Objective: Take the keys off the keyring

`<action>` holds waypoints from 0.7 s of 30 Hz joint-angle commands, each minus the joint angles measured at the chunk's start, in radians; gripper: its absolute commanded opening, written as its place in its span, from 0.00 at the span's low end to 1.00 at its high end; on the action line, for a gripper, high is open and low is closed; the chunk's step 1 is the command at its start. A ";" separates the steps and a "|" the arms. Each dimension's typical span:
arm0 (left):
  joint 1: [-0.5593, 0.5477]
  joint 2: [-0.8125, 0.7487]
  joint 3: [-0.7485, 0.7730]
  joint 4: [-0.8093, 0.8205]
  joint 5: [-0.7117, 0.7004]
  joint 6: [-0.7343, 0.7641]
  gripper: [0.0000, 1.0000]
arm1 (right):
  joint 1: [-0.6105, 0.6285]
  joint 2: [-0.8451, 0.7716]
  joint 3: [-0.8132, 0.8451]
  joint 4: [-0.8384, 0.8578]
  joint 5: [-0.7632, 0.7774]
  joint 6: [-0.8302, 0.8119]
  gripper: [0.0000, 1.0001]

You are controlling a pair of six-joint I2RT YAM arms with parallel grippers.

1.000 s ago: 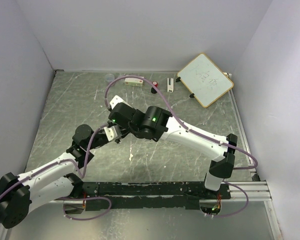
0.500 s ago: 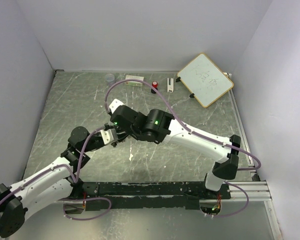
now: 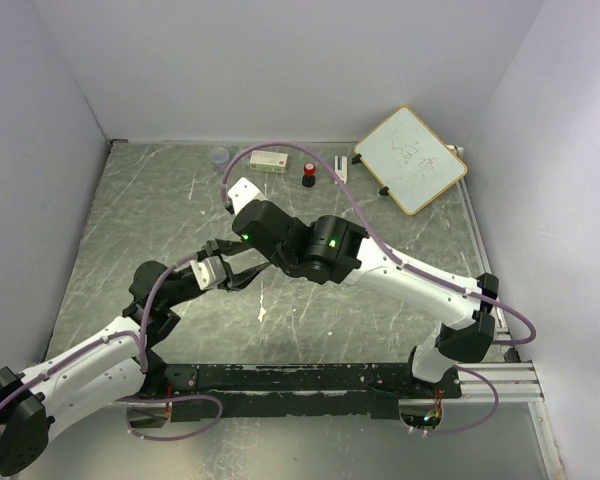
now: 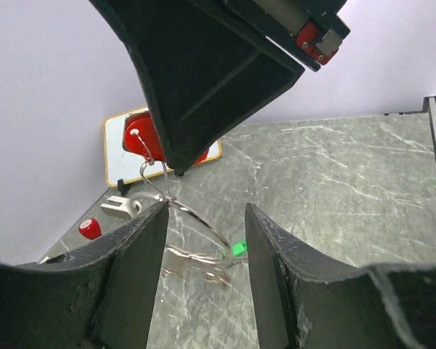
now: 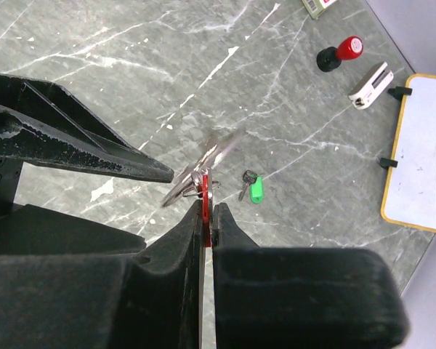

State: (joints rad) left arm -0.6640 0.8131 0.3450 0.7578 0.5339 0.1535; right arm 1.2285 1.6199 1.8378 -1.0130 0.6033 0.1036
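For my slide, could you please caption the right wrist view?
Right hand pinching red key; keyring and green key just beyond.

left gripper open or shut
Open: the left gripper has its fingers apart in the wrist view, the keyring visible in the gap.

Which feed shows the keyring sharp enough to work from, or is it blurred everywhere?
Right wrist: the keyring smears with motion blur, though the green key is crisp. Left wrist: its wire reads clearly, softer at the lower loops. Top external: too small to make out.
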 commanded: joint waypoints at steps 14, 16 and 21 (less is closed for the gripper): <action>-0.006 0.040 -0.123 0.380 -0.296 -0.094 0.58 | 0.002 -0.021 -0.018 0.035 -0.015 -0.021 0.00; -0.006 0.048 -0.118 0.372 -0.295 -0.085 0.58 | 0.004 -0.028 -0.026 0.043 -0.021 -0.033 0.00; -0.005 0.035 -0.118 0.370 -0.276 -0.073 0.57 | 0.008 -0.051 -0.055 0.069 -0.019 -0.066 0.00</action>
State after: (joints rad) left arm -0.6647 0.8627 0.2279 1.0763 0.2760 0.0708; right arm 1.2320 1.6142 1.8019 -0.9874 0.5835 0.0757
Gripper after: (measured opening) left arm 0.570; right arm 0.025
